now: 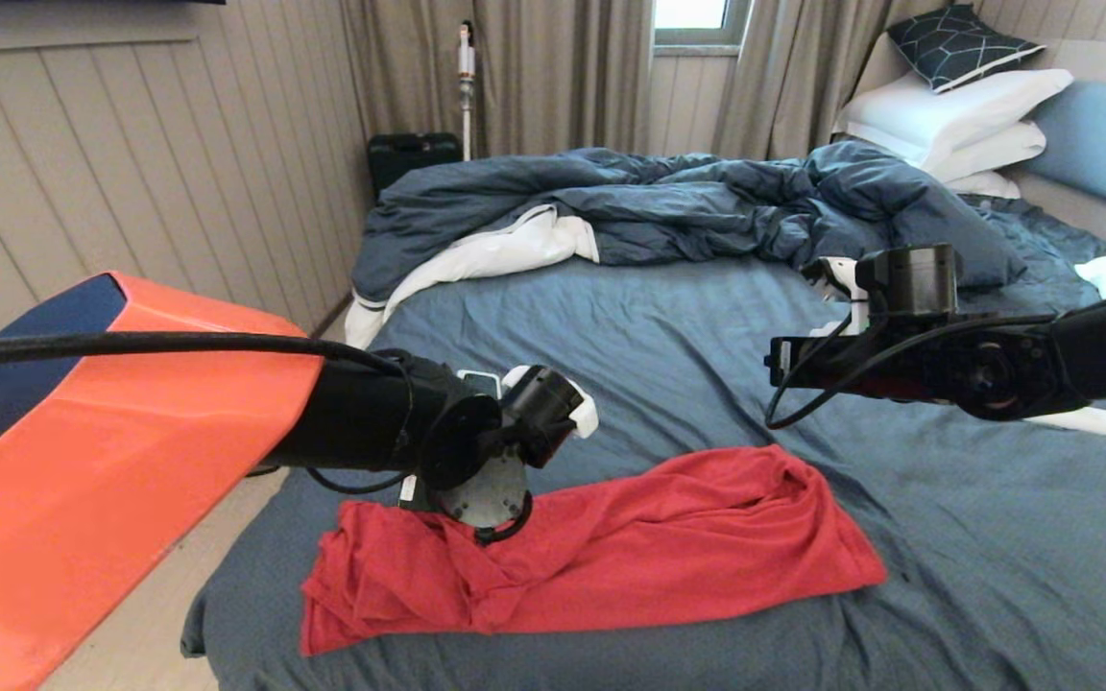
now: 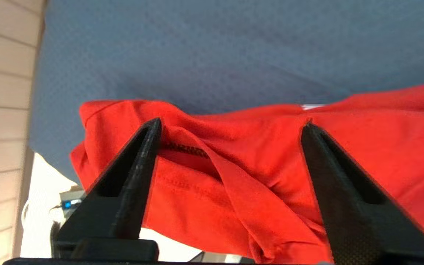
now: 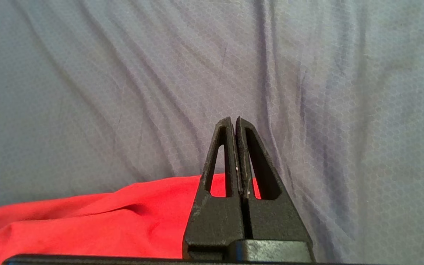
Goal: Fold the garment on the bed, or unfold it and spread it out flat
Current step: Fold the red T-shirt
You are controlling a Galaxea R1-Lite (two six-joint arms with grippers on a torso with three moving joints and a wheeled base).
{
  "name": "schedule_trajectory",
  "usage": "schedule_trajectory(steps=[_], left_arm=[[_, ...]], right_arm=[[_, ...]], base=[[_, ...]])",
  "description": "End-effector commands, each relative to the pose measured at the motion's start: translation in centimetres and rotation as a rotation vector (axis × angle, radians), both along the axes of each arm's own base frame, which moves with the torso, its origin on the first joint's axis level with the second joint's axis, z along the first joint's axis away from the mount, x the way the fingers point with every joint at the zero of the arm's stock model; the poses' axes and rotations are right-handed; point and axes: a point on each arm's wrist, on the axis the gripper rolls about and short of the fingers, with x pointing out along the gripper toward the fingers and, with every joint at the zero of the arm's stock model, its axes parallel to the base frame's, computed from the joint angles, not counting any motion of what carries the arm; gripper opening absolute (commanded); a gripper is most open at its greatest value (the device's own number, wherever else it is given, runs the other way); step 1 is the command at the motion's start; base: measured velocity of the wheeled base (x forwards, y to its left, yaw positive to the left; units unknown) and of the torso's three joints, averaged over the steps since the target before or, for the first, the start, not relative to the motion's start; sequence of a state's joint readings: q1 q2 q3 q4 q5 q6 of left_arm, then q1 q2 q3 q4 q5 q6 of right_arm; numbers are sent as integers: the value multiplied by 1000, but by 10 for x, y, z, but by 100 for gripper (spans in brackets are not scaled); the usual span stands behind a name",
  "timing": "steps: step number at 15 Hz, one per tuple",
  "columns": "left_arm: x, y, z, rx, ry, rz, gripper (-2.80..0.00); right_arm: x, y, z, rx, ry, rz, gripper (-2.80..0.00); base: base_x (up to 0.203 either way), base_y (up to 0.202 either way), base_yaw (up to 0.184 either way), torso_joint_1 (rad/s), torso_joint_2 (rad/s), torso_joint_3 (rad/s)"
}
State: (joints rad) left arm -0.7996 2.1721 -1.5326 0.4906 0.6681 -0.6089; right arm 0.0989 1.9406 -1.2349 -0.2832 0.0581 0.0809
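Garment point(image 1: 611, 547) bunched, long axis L–R across bed point(image 1: 668, 317), left hand point(image 2: 230, 125) spread, right hand point(image 3: 233, 119) together

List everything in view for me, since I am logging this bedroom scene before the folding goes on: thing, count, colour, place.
garment: one, bright red, bunched lengthwise on the near part of the bed
bed: one, slate-blue sheet, fills the middle of the head view
duvet: one, dark blue with white lining, rumpled across the far side
pillows: a stack of white ones, topped by one dark patterned, at the light blue headboard
case: one, black, on the floor by the curtains
left gripper: open, over the garment's left end
right gripper: shut, above the sheet past the garment's edge
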Motion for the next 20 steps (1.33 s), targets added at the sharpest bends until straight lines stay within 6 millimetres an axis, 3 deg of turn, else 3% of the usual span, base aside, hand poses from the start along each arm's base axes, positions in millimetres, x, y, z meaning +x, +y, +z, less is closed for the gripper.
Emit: schedule_trajectory(steps=[1, 4, 7, 16, 20], left_arm=[[5, 1, -7, 15, 10, 8, -280], [13, -8, -20, 15, 21, 0, -280], [12, -8, -19, 12, 21, 0, -280], [-5, 18, -45, 47, 70, 41, -280], [-27, 30, -31, 34, 50, 24, -280]], right_arm=[[1, 0, 0, 1, -2, -1, -280], [1, -1, 1, 1, -4, -2, -280], [1, 0, -1, 1, -2, -1, -280], [2, 1, -4, 0, 7, 4, -280], [3, 3, -6, 1, 12, 7, -280]], base=[[0, 0, 0, 0, 0, 0], [0, 0, 0, 0, 0, 0], [0, 0, 0, 0, 0, 0], [0, 0, 0, 0, 0, 0], [0, 0, 0, 0, 0, 0]])
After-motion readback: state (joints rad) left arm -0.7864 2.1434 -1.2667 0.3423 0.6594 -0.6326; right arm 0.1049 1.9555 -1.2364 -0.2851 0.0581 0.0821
